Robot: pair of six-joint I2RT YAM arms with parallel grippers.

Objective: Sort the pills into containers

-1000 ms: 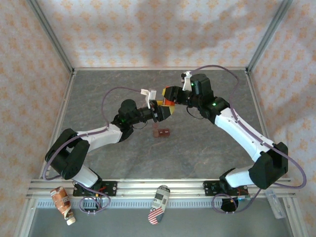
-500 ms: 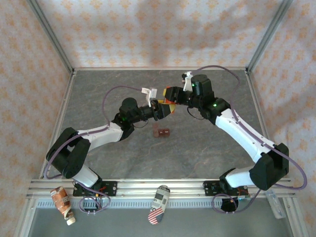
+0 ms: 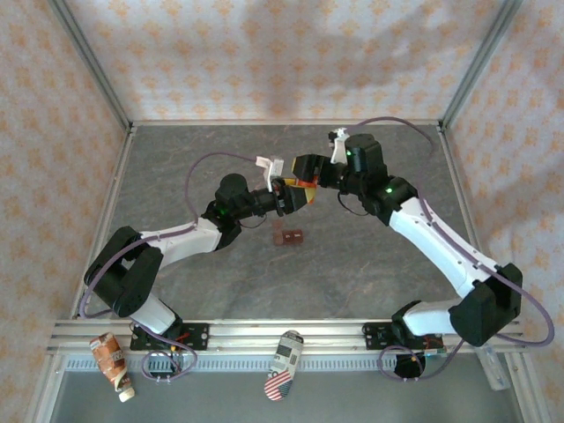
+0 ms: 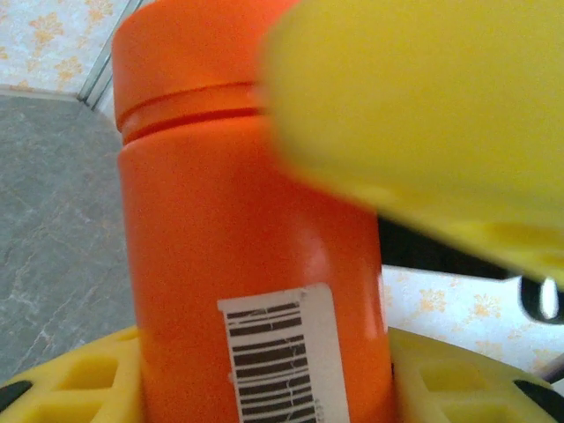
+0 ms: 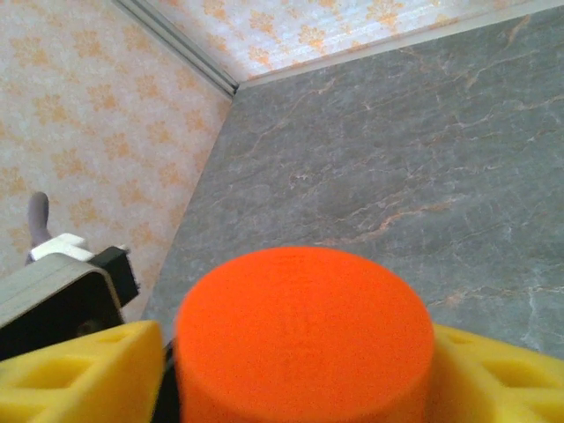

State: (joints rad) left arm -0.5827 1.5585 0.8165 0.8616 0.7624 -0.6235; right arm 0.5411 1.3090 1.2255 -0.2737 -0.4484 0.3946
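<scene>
One orange bottle (image 4: 251, 264), one container box (image 3: 288, 236)

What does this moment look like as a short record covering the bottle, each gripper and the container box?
orange bottle: cap on, between the two grippers
left gripper: shut on the bottle's body, barcode label facing its camera
right gripper: fingers flank the cap; grip unclear
container: dark red-brown box on the table, nearer the arm bases than the grippers, untouched

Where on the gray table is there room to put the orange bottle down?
Bare table lies in front of the brown box, between the left arm and right arm. The back strip along the wall is bare too. It is crowded in the middle, where the left hand and right hand meet at the orange bottle.
</scene>
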